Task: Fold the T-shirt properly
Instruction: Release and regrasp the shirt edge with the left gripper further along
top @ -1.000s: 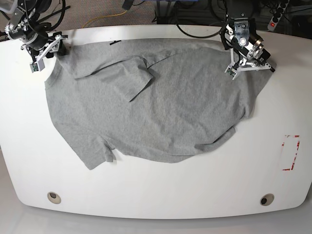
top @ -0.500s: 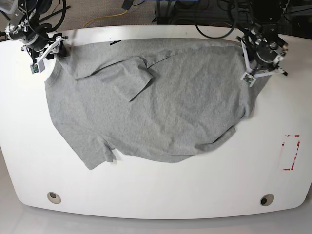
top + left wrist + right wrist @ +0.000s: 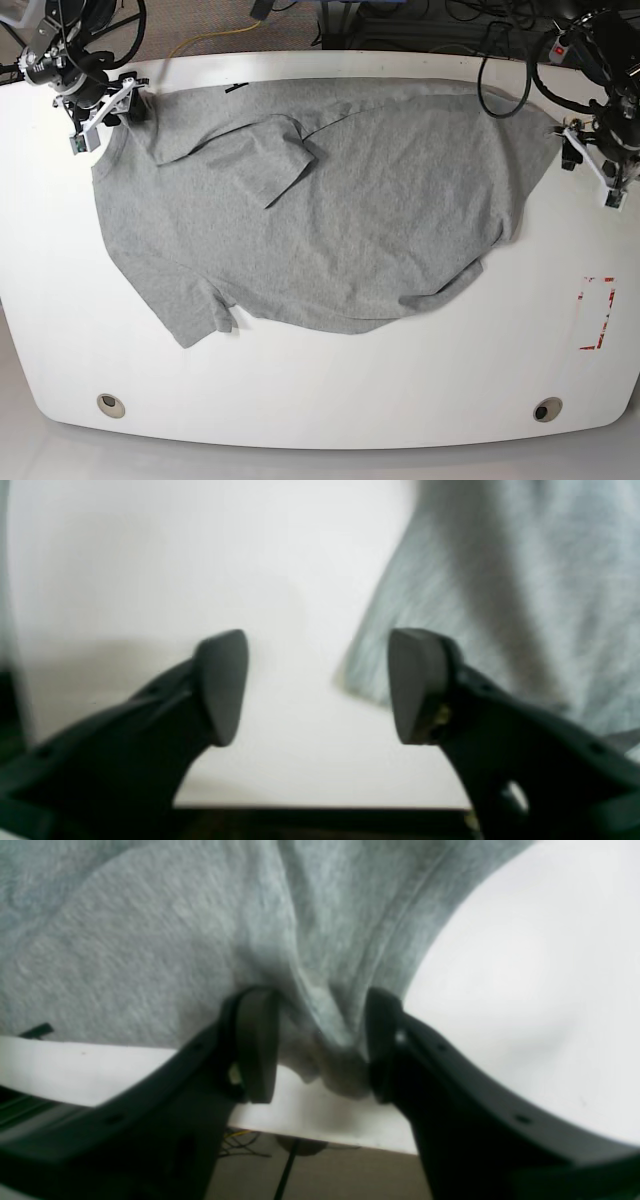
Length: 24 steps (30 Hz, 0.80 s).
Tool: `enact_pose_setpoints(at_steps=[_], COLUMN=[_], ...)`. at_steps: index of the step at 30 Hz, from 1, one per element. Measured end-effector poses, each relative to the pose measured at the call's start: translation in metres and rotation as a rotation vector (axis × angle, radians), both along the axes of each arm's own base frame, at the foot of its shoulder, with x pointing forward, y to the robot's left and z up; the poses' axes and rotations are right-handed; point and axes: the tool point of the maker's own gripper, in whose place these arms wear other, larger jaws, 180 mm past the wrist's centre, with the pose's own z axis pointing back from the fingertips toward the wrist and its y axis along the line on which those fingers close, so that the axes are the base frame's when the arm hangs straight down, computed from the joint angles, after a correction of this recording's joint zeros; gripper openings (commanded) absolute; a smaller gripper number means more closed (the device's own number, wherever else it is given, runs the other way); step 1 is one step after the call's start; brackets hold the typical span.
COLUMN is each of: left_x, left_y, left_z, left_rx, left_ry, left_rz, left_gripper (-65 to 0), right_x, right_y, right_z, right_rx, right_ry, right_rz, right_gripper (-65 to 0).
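Grey T-shirt (image 3: 320, 210) spread flat on white surface (image 3: 320, 380), one sleeve folded inward. Left tool (image 3: 320, 687) now off the cloth, wide open, empty, beside the hem corner. Right tool (image 3: 320, 1045) part open around the far corner. Regrasp probably needed.

L pincer (image 3: 318, 687) agape, empty; R pincer (image 3: 320, 1042) part open.
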Motion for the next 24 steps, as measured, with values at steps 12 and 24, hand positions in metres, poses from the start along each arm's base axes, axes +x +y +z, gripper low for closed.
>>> enact_pose_setpoints(at_steps=[12,24], left_x=[-0.026,-0.034], left_y=[0.02,0.0], left_z=[-0.055,-0.076], left_rx=[-0.337,-0.411], left_ry=[0.06,0.103], left_rz=[0.15,0.119], left_gripper=[-21.0,-21.5], right_x=[0.0,0.0], right_y=[-0.002,-0.002], right_z=[0.0,0.001], right_rx=[-0.005,-0.005], right_ry=[0.002,0.001], right_rz=[0.001,0.0], right_gripper=[-37.4,-37.4])
